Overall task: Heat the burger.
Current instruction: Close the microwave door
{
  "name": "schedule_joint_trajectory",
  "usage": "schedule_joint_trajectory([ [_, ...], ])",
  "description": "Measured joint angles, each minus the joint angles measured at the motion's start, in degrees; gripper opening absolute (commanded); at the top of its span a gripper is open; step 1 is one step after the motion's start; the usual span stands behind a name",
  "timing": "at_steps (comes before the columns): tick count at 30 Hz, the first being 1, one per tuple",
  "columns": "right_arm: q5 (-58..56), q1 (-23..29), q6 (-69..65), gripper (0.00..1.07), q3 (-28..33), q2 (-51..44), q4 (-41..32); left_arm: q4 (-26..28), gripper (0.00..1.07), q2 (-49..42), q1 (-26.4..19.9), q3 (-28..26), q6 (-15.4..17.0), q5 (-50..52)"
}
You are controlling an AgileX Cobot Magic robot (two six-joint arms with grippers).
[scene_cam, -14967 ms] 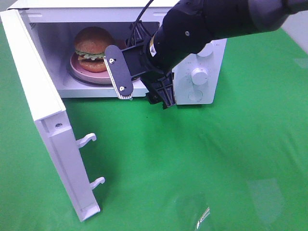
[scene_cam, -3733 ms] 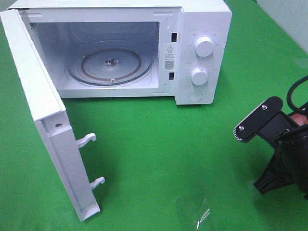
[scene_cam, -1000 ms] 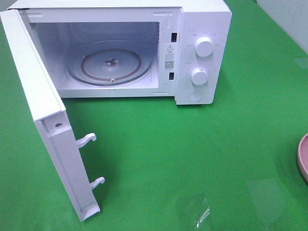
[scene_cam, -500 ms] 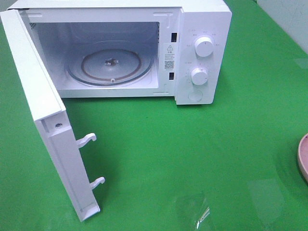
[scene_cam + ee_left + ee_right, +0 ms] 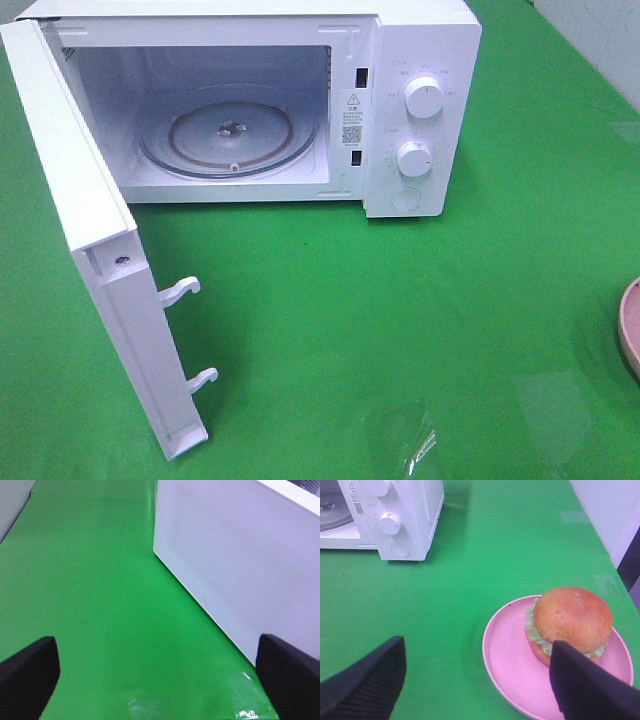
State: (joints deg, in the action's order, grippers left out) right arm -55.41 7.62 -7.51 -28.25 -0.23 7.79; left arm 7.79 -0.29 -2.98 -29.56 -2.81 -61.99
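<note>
On pink plate (image 5: 510,675): burger (image 5: 570,622) | at right finger of open R gripper (image 5: 477,680)

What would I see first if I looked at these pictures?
The big white microwave at the back of the green table, with its door swung wide open and only the glass turntable inside. Then the burger sitting on a pink plate off to the microwave's right.

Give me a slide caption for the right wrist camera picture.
Burger on pink plate on green cloth, at the right-hand finger of the open right gripper; microwave behind.
</note>
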Motion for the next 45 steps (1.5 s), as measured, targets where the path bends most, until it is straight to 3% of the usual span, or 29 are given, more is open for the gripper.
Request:
schedule_joint_trajectory([
  [45, 0.0, 0.0, 0.0, 0.76, 0.0, 0.0, 0.0, 0.17, 1.0, 0.0, 0.0, 0.0, 0.0, 0.0],
])
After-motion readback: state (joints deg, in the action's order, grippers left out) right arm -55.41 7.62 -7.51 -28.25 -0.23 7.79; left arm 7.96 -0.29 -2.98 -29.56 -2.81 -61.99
